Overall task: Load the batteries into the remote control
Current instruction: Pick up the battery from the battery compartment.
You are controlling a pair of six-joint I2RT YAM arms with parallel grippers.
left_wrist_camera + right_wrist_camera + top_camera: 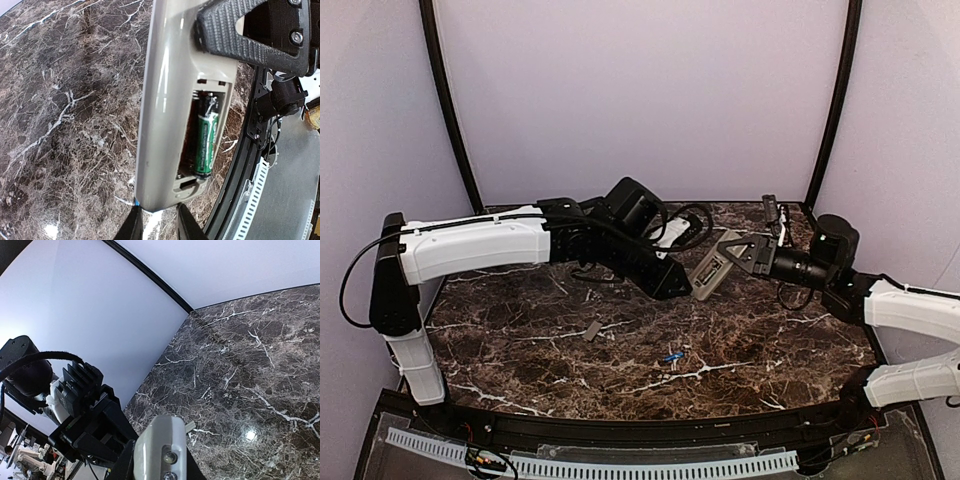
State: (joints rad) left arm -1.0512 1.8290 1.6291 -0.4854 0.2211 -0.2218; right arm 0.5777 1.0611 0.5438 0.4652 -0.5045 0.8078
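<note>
Top external view, read from the left: find the small grey cover piece (592, 330) lying flat left of the middle of the counter (520, 360), off the remote and not needed yet. Next, spot one loose blue battery (671, 356) on the counter, about midway along and nearer the near edge. Farther back, see the left claw (677, 283) with jaws a little apart, showing the remote's end and counter between them in the left wrist view, tips right at the lower end of the remote control (710, 272). Find that remote apparently lifted off the counter, right of middle toward the far edge, grey back showing, clamped near its upper end by the right claw (734, 251). In the recess (200, 100), count one green-wrapped battery (206, 145) seated, with an empty slot beside it. Judging from this: fetch the loose battery with the left claw, pinch it mid-length, turn it opposite to the seated one if the markings ask for that, enter one end first, then press flat. Hold the remote level and firm on the right to avoid tipping the seated cell out.
</note>
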